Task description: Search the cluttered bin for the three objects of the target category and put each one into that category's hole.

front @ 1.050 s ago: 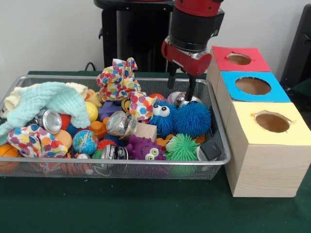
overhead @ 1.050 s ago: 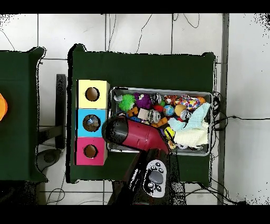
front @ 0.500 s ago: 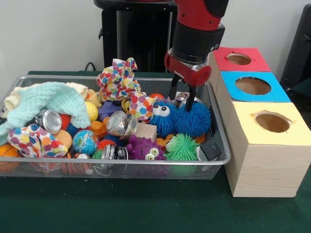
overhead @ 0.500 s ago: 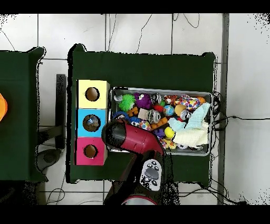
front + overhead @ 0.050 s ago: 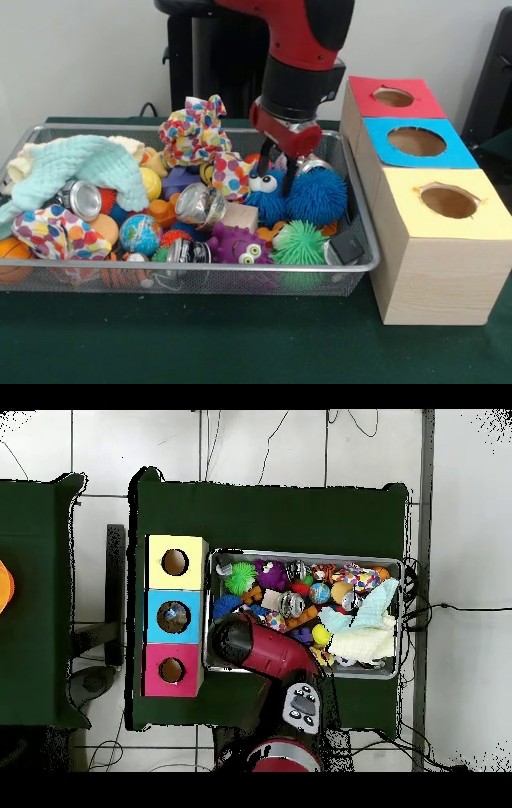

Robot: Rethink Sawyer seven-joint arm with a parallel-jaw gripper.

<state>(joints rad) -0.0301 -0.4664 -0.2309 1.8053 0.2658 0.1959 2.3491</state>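
A wire mesh bin holds a heap of toys. My gripper hangs at the bin's back right, open, its fingers reaching down to a blue fuzzy toy with googly eyes and holding nothing. A blue fuzzy ball lies just right of it, with a silver can behind. In the overhead view the red arm hides the gripper and that corner of the bin. Three boxes with round holes stand beside the bin: red, blue and yellow.
Also in the bin: a green spiky ball, a purple monster, more silver cans, a globe ball, dotted fabric and a mint cloth. Green cloth covers the table.
My gripper has shifted left in the front view, from above the silver can and blue ball to the googly-eyed blue toy, and dropped slightly. The toys have stayed put.
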